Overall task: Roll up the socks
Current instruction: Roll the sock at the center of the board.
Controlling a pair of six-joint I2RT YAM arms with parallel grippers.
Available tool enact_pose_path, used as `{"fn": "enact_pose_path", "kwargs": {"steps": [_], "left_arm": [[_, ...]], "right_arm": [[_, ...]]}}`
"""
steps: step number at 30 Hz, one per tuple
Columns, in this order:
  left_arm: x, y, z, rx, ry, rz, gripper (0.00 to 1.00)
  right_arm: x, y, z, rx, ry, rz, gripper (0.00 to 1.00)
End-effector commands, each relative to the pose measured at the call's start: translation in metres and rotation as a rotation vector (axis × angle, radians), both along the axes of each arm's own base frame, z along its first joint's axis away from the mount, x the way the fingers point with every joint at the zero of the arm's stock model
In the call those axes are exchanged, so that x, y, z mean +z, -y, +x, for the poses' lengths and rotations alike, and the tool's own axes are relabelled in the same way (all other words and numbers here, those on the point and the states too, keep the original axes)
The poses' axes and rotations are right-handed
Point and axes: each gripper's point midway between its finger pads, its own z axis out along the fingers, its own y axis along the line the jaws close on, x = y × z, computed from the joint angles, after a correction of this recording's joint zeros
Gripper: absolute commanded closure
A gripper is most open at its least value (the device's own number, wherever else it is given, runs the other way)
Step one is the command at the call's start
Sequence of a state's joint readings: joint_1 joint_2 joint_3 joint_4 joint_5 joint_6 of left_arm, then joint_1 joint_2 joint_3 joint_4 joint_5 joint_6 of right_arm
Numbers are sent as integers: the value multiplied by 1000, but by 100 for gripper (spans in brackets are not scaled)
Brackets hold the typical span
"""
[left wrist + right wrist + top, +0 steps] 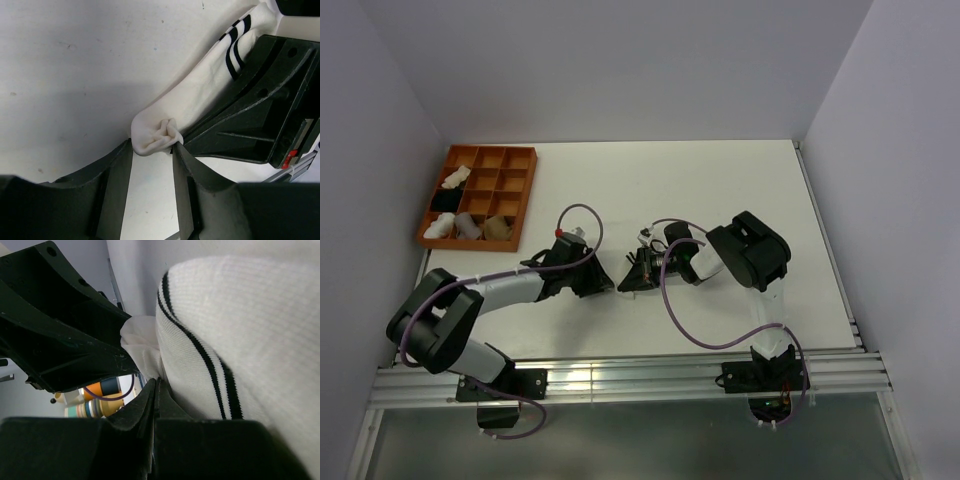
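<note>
A white sock (200, 85) with dark stripes near its cuff lies slanted on the table. Its toe end (157, 134) is bunched and wrinkled between the tips of my left gripper (151, 146), which touch it on both sides. My right gripper (182, 141) lies along the sock's near side, its tips close to that bunched end. In the right wrist view the striped cuff (225, 330) bulges against the right gripper (156, 381), whose fingers are pressed together. From above, the left gripper (608, 280) and right gripper (632, 275) meet at mid-table and hide the sock.
An orange compartment tray (525, 190) stands at the far left of the table, with several rolled sock bundles in white, black, grey and tan. Purple cables loop over both arms. White walls close in the table on three sides.
</note>
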State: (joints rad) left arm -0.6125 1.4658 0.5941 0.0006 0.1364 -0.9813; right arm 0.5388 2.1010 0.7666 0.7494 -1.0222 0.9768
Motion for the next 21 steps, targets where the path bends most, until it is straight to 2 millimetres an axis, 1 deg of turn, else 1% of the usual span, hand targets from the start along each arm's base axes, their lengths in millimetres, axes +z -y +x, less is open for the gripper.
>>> {"fn": "enact_pose_path", "kwargs": {"steps": [1, 10, 12, 14, 16, 19, 20, 21], "left_arm": [[-16, -6, -3, -12, -28, 69, 56], [-23, -11, -1, -1, -50, 112, 57], [-27, -13, -1, 7, -59, 128, 59], [-29, -15, -1, 11, -68, 142, 64], [-34, -18, -4, 13, -91, 164, 67], [-39, -21, -4, 13, -106, 191, 75], [-39, -21, -5, 10, -111, 200, 80], [-41, -23, -5, 12, -117, 208, 83]], "right_arm": [[-22, 7, 0, -20, -31, -50, 100], [-23, 8, -1, -6, -30, -67, 100], [-23, 8, -1, -6, -29, -69, 100], [-23, 8, -2, -2, -28, -73, 100], [-23, 8, 0, -2, -12, -80, 100], [-22, 9, 0, 3, -1, -99, 100], [-24, 11, 0, 5, 9, -116, 100], [-21, 10, 1, 5, 28, -119, 100]]}}
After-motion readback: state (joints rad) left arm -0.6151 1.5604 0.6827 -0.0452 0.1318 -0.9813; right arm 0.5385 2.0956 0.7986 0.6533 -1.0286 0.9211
